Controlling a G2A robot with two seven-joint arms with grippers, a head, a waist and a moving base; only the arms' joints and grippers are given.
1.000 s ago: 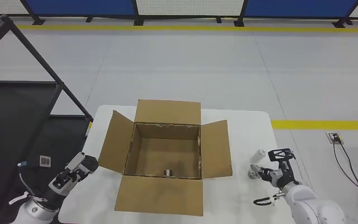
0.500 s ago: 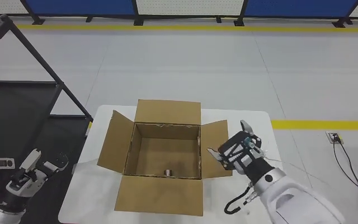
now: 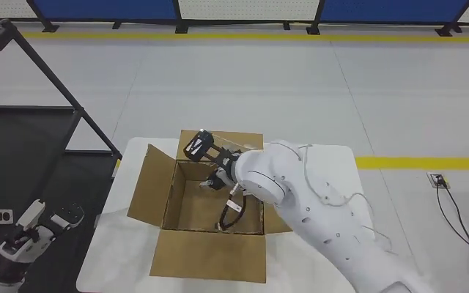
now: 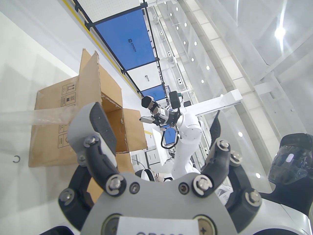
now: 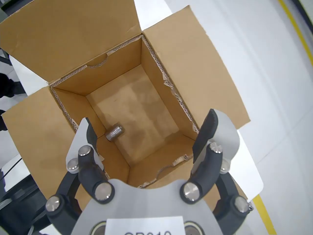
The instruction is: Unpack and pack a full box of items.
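White desk (image 3: 119, 250), pale grey floor (image 3: 242, 88) with a yellow line (image 3: 220, 35), blue wall panels (image 3: 102, 9) behind it, black metal frame (image 3: 73, 110) beside the desk, floor socket (image 3: 438, 179) with a black cable (image 3: 452, 214)

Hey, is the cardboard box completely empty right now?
No, a small metal cylinder lies on its side on the floor of the open cardboard box.

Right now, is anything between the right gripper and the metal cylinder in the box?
Nothing visible. The right gripper hangs open above the box, flaps folded out; the metal cylinder lies alone on its floor, close to one wall, which may crowd a finger.
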